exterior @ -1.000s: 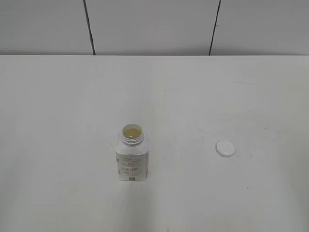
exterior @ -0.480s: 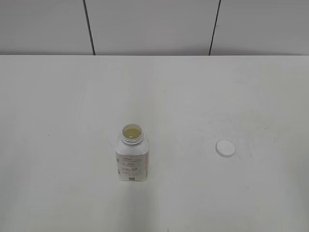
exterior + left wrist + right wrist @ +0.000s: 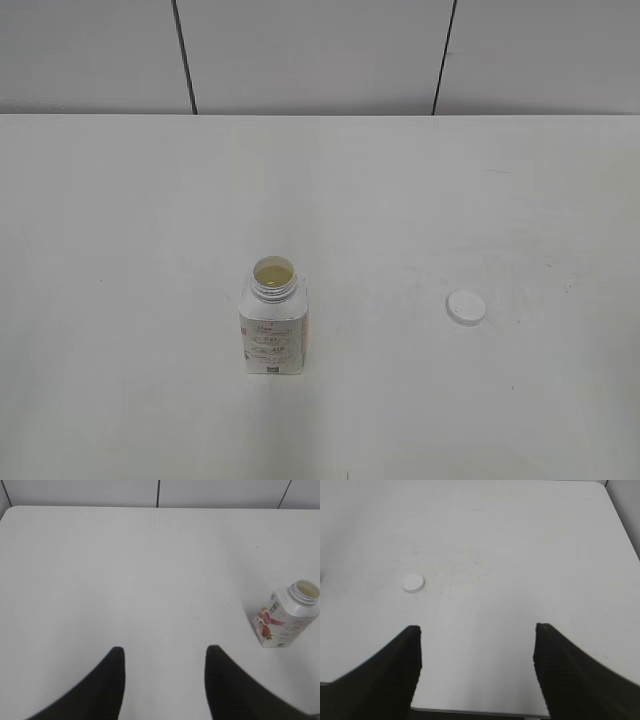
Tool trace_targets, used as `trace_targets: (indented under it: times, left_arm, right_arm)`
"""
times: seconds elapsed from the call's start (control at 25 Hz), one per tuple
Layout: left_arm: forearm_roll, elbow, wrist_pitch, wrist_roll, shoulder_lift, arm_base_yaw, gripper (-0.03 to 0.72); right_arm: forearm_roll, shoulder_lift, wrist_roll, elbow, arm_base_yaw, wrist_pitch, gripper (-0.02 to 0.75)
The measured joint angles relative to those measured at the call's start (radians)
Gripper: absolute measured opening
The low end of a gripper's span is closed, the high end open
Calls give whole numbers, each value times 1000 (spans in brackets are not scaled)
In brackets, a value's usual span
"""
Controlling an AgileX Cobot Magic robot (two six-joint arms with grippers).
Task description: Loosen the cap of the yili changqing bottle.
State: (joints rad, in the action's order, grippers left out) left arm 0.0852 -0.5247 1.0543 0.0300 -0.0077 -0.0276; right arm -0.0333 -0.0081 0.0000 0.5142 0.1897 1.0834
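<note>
One open bottle and one loose cap lie well apart on the white surface (image 3: pixel 120 250).

We see the yili changqing bottle (image 3: pixel 273 328) upright at lower centre and the cap (image 3: pixel 466 307) flat at right of the exterior view. Only the wrist views show arms: left gripper (image 3: pixel 164 657) jaws apart over bare surface, right gripper (image 3: pixel 477 635) jaws spread wide, both empty.

Plain white surface (image 3: pixel 150 220), faintly scuffed, evenly lit. Behind it, a pale panelled wall (image 3: pixel 310 50) split by two dark vertical seams.

Bottle (image 3: pixel 273 335) white plastic, printed label; cap (image 3: pixel 466 307) smooth plastic; table (image 3: pixel 120 220) matt.
</note>
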Motion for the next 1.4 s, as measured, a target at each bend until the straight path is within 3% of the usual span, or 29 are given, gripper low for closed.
trace_targets:
  times: [0.4,1.12,1.4]
  left_arm:
    - [0,0,0,0,0,0,247]
    - [0,0,0,0,0,0,242]
    - [0,0,0,0,0,0,240]
  right_arm:
    - [0,0,0,0,-54,0,552]
    - [0,0,0,0,-58,0,552]
    - [0,0,0,0,-150,0,552]
